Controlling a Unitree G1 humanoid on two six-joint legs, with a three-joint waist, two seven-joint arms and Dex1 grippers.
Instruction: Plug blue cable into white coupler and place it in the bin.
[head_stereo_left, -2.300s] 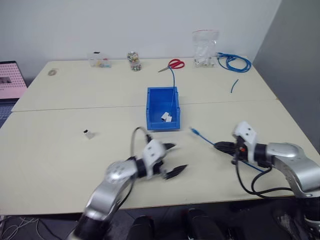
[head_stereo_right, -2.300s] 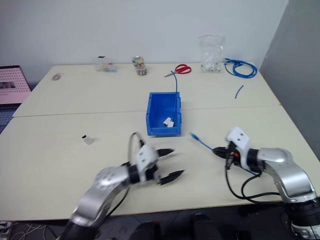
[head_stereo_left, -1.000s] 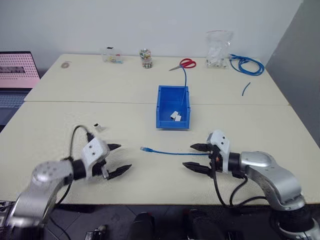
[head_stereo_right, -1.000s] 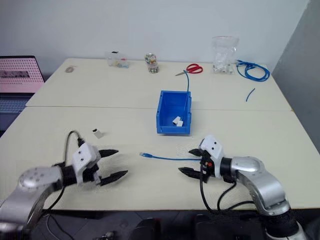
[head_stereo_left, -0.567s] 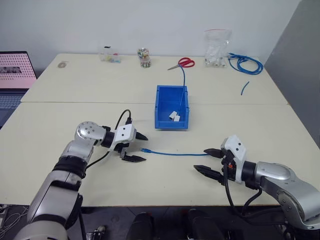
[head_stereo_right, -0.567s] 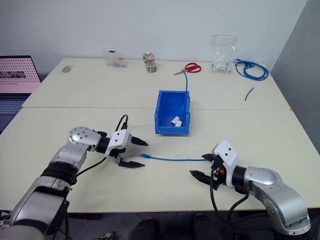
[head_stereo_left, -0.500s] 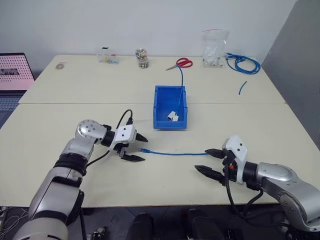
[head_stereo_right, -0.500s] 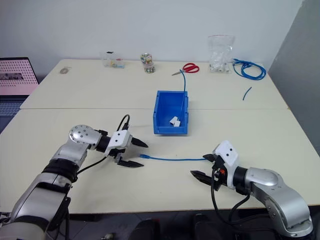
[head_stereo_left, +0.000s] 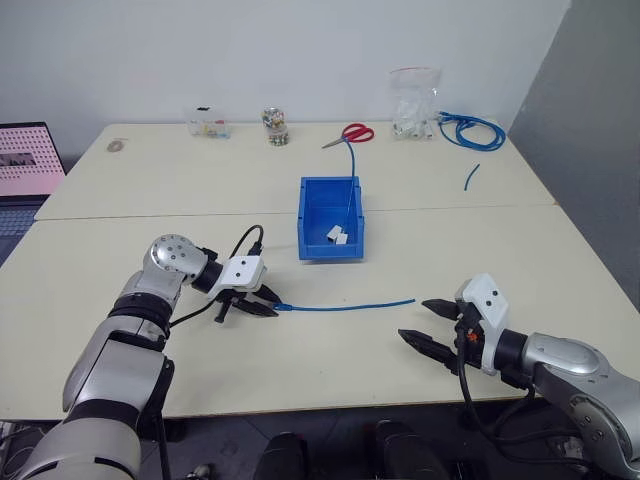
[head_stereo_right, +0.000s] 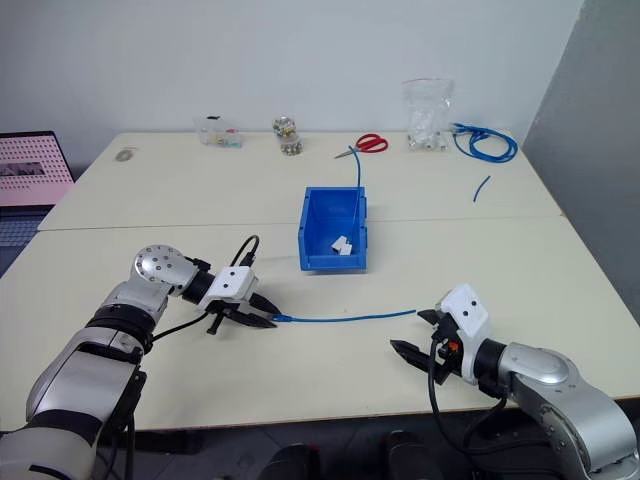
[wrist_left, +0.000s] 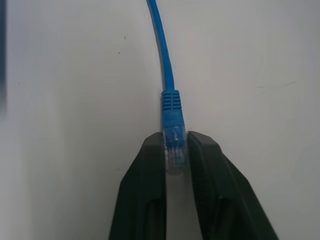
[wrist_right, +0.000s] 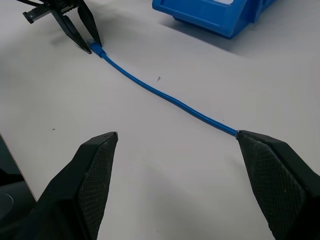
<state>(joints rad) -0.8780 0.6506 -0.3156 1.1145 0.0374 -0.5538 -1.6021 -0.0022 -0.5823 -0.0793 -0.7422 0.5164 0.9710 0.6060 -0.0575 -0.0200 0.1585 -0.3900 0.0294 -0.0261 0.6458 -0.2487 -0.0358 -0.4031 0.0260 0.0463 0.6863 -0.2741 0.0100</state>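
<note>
Nearest, the right gripper (head_stereo_left: 428, 325) waits spread wide while the left gripper (head_stereo_left: 268, 305) pinches the blue cable (head_stereo_left: 345, 305) by its clear plug on the table, unplugged, white couplers (head_stereo_left: 335, 235) lying in the bin (head_stereo_left: 309, 215) beyond.

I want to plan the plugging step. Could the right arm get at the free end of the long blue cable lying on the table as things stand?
Probably yes. That end of the long thin blue cable lies just ahead of the right gripper, whose jaws stand wide open, with only bare table between them.
</note>
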